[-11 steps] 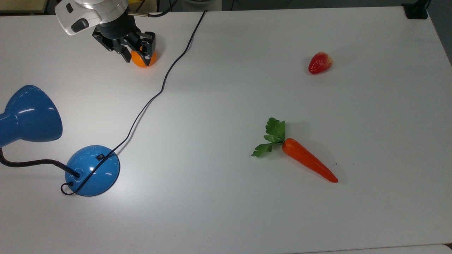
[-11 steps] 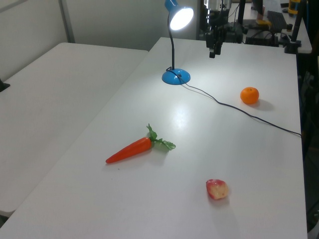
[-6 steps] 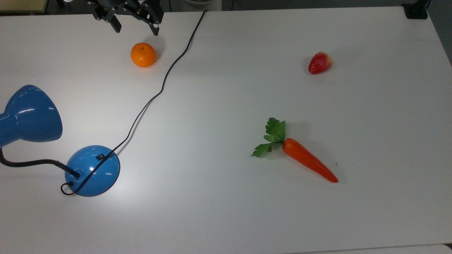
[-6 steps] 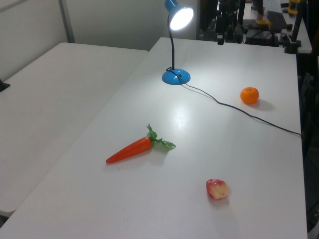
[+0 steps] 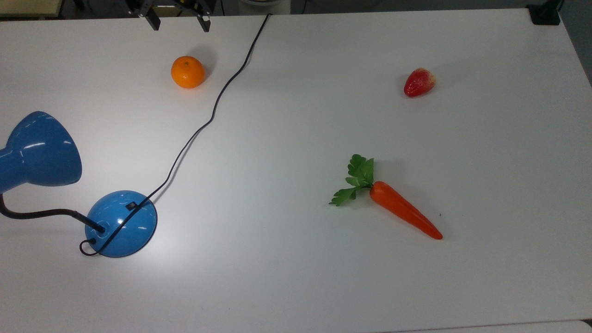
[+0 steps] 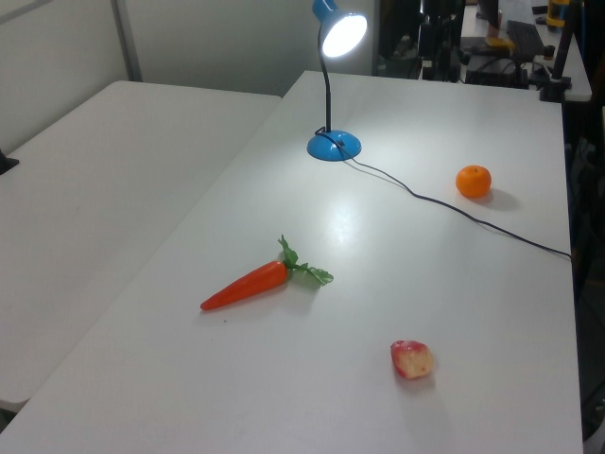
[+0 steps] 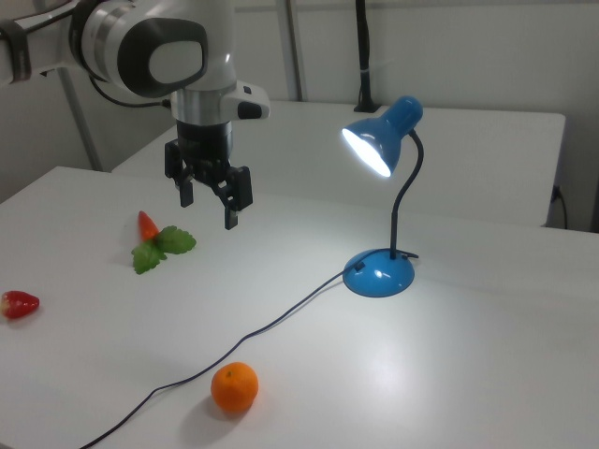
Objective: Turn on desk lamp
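One claw (image 7: 208, 199), spread and empty, has been rising over the last second, clear of the orange (image 7: 234, 386) it was covering. Right of it in the right view, the lamp (image 7: 380, 273) is glowing on the tabletop (image 7: 487, 374); the task looks done.

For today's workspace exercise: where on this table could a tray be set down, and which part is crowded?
Bare stretches: between the cord and the strawberry; the near strip below the carrot in the top view. Crowded: the top view's left, with the desk lamp, its cord and the orange. The end effector, fingers open, hangs above the table.
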`<control>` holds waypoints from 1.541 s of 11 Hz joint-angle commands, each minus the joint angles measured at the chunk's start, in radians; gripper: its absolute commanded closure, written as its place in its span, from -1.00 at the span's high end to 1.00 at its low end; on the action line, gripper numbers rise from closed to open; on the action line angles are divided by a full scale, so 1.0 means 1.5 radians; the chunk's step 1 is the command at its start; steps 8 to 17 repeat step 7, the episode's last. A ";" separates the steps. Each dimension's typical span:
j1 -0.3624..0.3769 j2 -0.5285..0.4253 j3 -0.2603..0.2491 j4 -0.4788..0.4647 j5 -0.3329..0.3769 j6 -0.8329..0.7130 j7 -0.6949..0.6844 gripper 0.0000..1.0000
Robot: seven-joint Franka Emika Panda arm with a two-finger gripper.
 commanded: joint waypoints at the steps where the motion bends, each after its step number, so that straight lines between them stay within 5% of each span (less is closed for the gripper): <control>1: -0.004 -0.028 0.000 -0.018 0.001 -0.025 -0.015 1.00; 17: -0.007 -0.055 -0.006 -0.023 0.001 -0.032 -0.016 1.00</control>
